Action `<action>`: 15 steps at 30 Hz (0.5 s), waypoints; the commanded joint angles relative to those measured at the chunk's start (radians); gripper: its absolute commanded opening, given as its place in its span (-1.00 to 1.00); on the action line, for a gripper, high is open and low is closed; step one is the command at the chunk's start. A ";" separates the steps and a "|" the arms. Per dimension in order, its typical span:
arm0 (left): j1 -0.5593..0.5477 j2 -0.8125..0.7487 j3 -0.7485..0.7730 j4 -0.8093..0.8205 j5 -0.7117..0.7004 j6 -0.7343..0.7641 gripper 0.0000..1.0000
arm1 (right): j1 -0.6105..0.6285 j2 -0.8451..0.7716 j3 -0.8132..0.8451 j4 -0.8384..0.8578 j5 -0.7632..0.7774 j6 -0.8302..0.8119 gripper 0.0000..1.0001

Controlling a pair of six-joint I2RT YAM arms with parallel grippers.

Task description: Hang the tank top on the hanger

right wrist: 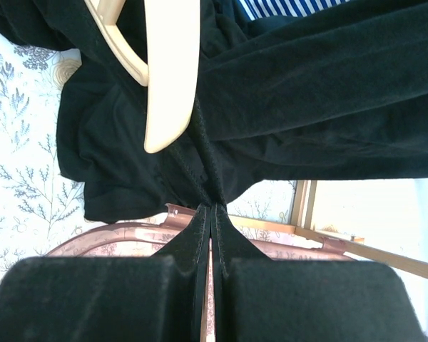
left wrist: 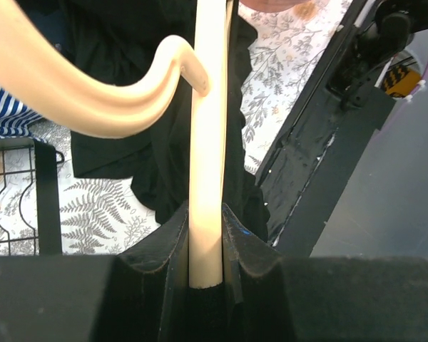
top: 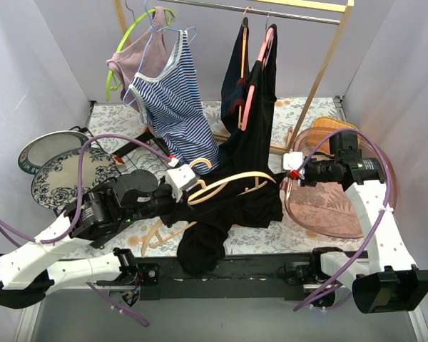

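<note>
The cream hanger (top: 232, 182) is held above the table's middle. My left gripper (top: 177, 187) is shut on it near the hook, seen as a pale bar (left wrist: 207, 178) between the jaws in the left wrist view, the hook (left wrist: 121, 100) curving left. The black tank top (top: 235, 203) drapes over the hanger and hangs down to the front edge. My right gripper (top: 291, 171) is shut on a strap or edge of the tank top (right wrist: 214, 192), just beyond the hanger's right arm end (right wrist: 170, 85).
A rack at the back holds a blue-and-white striped top (top: 175, 100) on a light-blue hanger (top: 132, 43) and black garments (top: 253, 85) on pink and orange hangers. Patterned plates (top: 60, 178) lie left, a pink tub (top: 328, 206) right, the held hanger's left end under the left arm.
</note>
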 commanded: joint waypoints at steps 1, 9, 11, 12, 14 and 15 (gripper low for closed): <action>0.004 -0.008 0.019 -0.072 -0.069 0.014 -1.00 | -0.039 0.000 0.035 0.015 0.104 -0.028 -0.97; 0.004 -0.010 0.037 -0.065 -0.135 -0.016 -1.00 | -0.043 -0.014 0.020 0.004 0.104 -0.049 -0.97; 0.004 -0.010 0.037 -0.068 -0.144 -0.018 -1.00 | -0.043 -0.024 0.014 -0.004 0.106 -0.068 -0.97; 0.004 -0.008 0.034 -0.075 -0.149 -0.016 -1.00 | -0.042 -0.029 0.012 -0.004 0.106 -0.071 -0.97; 0.004 0.006 0.020 -0.084 -0.149 -0.009 -1.00 | -0.043 -0.038 0.015 -0.020 0.097 -0.084 -0.97; 0.004 0.013 0.017 -0.092 -0.150 -0.007 -1.00 | -0.043 -0.040 0.020 -0.030 0.094 -0.089 -0.97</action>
